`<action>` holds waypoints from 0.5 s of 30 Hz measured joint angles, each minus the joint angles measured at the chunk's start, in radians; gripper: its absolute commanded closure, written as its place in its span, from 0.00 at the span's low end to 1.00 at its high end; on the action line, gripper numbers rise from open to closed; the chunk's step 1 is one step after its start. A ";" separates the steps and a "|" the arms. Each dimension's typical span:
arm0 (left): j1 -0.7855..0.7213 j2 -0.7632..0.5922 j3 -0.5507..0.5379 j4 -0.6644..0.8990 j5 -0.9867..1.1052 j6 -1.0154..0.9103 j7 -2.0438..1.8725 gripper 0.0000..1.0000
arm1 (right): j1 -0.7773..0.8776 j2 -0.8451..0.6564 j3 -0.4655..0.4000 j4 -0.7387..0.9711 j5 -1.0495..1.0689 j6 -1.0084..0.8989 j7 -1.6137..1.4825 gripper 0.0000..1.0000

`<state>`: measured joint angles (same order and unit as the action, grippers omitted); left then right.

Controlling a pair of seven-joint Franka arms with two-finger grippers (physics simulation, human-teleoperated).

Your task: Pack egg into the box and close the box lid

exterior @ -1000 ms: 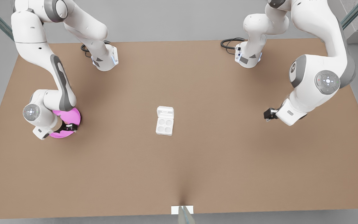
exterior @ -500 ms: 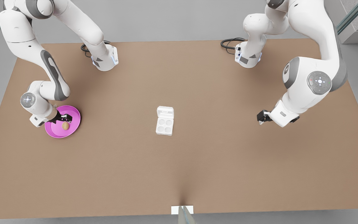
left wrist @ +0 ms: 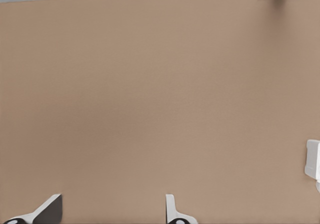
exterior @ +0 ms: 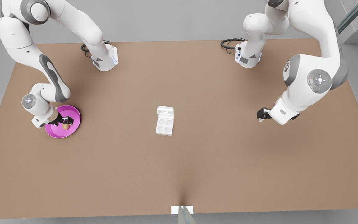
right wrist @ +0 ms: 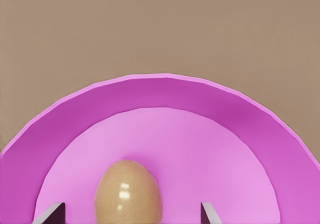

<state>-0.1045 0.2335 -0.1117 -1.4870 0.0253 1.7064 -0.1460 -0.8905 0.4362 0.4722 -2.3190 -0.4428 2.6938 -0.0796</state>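
Note:
The tan-brown egg [exterior: 65, 126] [right wrist: 128, 191] lies in a round pink plate [exterior: 75, 116] [right wrist: 165, 92] at the front view's left. My right gripper [exterior: 64, 122] [right wrist: 130, 216] hangs open just over it, and in the right wrist view one fingertip shows on each side of the egg. The white box [exterior: 164, 126] stands at the table's middle with its four cups bare. The box lid [exterior: 165, 112] stands open at the far side. My left gripper [exterior: 260, 114] [left wrist: 111, 211] is open above bare table at the front view's right. An edge of the box [left wrist: 313, 159] appears in the left wrist view.
The brown table [exterior: 179, 161] spreads wide around the box. Both arm bases [exterior: 104, 59] [exterior: 247, 56] and their cables stand at the far edge. A small white marker [exterior: 182, 210] sits at the near edge.
My right arm's wrist pulled back off the plate, uncovering the egg, and the gripper then settled down around it. My left gripper drifted slightly toward the box.

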 measured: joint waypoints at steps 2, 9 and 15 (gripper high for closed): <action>-0.001 0.001 0.000 -0.001 0.000 -0.001 -0.001 0.00 | -0.001 0.001 0.000 -0.002 0.004 0.009 0.001 0.00; -0.002 0.004 0.000 -0.002 0.000 -0.004 -0.002 0.00 | -0.006 0.014 -0.001 -0.002 0.004 0.029 0.004 0.23; 0.005 0.024 0.000 -0.002 -0.001 0.001 -0.003 0.00 | -0.003 0.011 -0.001 -0.003 0.008 0.036 0.003 0.50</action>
<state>-0.0994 0.2579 -0.1117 -1.4885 0.0242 1.7078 -0.1488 -0.8939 0.4468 0.4711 -2.3224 -0.4352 2.7294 -0.0763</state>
